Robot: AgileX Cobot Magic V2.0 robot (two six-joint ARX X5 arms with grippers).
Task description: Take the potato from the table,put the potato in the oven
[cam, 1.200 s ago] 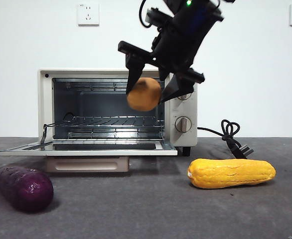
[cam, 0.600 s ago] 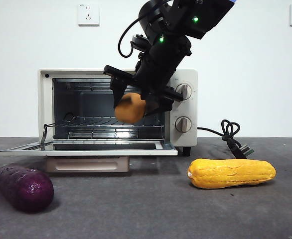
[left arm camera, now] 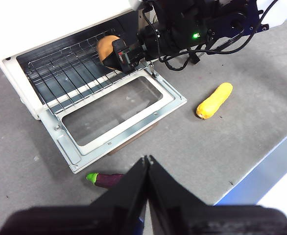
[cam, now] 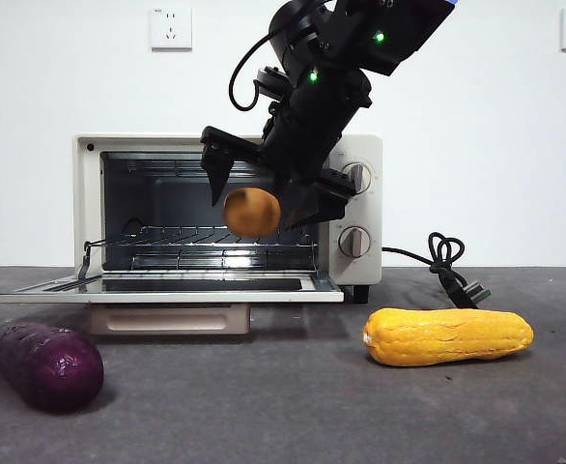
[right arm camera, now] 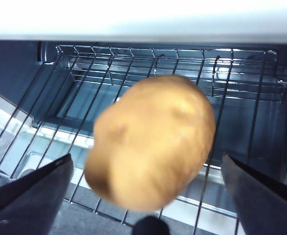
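Note:
The tan-orange potato (cam: 252,213) is in the mouth of the open cream-white oven (cam: 357,208), just above its wire rack (cam: 167,235). My right gripper (cam: 268,188) reaches into the opening from above, open, with its black jaws spread wide on either side of the potato and not touching it. In the right wrist view the potato (right arm camera: 151,142) looks blurred, free between the jaws of the right gripper (right arm camera: 146,159) over the rack (right arm camera: 133,68). My left gripper (left arm camera: 147,159) is shut and empty, high over the dark grey table (left arm camera: 222,147), from where the potato (left arm camera: 107,46) and right gripper (left arm camera: 129,54) show.
The oven's glass door (cam: 167,287) lies folded down flat in front. A dark purple vegetable (cam: 49,365) lies at the front left of the table (cam: 283,406). A long bumpy yellow one (cam: 447,335) lies right of the oven, with the black cord (cam: 447,261) behind it.
My right gripper carried the potato down and left into the oven's opening, then spread its jaws. The potato has come free and dropped slightly towards the rack.

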